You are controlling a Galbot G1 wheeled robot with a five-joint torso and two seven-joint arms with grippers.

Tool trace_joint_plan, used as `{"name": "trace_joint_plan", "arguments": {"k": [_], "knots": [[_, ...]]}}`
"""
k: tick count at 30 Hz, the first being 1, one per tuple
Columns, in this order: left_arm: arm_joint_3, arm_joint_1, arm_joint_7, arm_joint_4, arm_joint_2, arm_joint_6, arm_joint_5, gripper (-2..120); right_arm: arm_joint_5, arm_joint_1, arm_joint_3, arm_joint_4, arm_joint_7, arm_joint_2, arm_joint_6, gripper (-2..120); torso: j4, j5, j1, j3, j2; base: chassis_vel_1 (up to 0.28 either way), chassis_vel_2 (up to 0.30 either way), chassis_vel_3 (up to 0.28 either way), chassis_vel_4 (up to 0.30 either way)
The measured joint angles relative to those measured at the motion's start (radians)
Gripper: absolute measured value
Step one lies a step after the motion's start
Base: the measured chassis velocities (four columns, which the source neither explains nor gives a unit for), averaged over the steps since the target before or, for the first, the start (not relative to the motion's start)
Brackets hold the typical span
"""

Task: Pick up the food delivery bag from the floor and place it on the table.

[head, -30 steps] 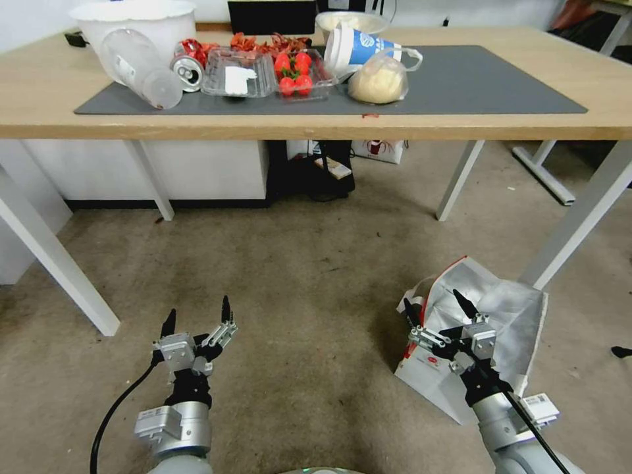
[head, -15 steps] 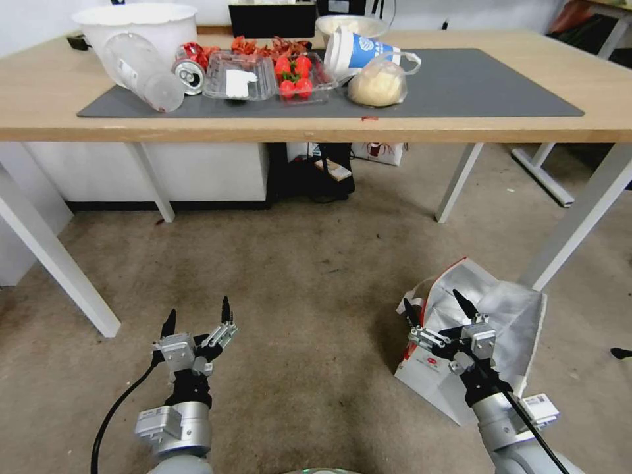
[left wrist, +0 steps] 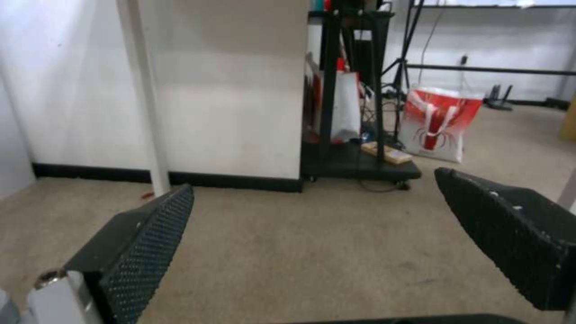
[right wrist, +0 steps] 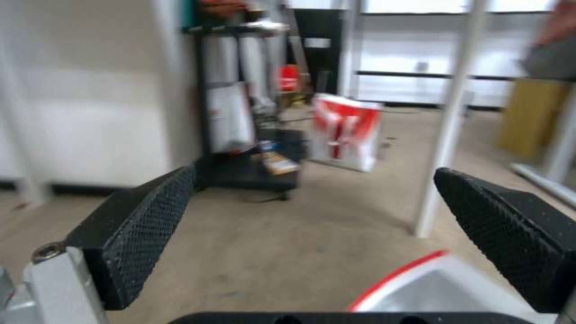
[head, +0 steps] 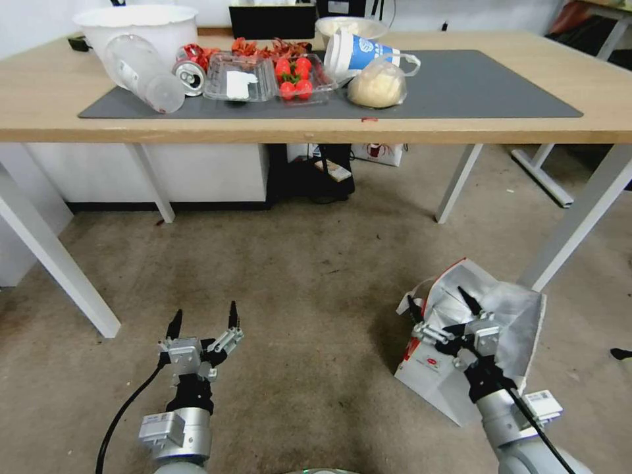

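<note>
The food delivery bag [head: 517,315] stands on the carpet at the right, beside a white table leg. It is white with a crinkled silver lining, a red edge and a small red logo; its mouth is open. My right gripper [head: 436,296] is open and hovers at the bag's near-left rim without touching it. The red-trimmed rim [right wrist: 401,275] shows just below the open right gripper [right wrist: 315,176] in the right wrist view. My left gripper [head: 205,309] is open over bare carpet at the left, and it is also open [left wrist: 315,182] in the left wrist view. The table [head: 316,129] spans the far side, with a dark grey mat [head: 474,85].
The mat's left half holds a white bucket [head: 141,23], a tipped plastic cup [head: 141,72], a can [head: 189,76], clear boxes of strawberries [head: 295,74], a blue cup [head: 359,51] and a bagged bun [head: 376,85]. A white leg stands to the right of the bag. A black stand [head: 322,172] sits under the table.
The right gripper sits slightly higher than a second ago, the left at the same height, both still open. The whole picture has shifted a little. The bag lies where it was.
</note>
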Motion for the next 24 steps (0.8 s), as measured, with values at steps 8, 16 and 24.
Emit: {"name": "trace_joint_plan", "arguments": {"k": [8, 16, 24], "knots": [[-0.001, -0.004, -0.005, -0.003, 0.003, 0.009, -0.008, 100, 0.207, 0.080, 0.079, 0.040, 0.345, -0.146, -0.390, 100, 0.0002, 0.0003, 0.000, 0.000, 0.001, 0.000, 0.000, 0.000, 0.000], [0.004, -0.002, -0.003, -0.007, 0.005, 0.009, -0.009, 100, 0.414, 0.133, 0.188, -0.047, 0.431, -0.283, -0.649, 100, 0.0000, 0.0001, 0.000, 0.000, 0.001, 0.000, 0.000, 0.000, 0.000], [0.003, -0.002, -0.020, -0.015, 0.012, 0.016, -0.020, 100, 0.502, 0.164, 0.142, -0.173, 0.502, -0.334, -0.699, 100, -0.0002, 0.0000, 0.000, 0.000, 0.001, 0.000, 0.000, 0.000, 0.000]]}}
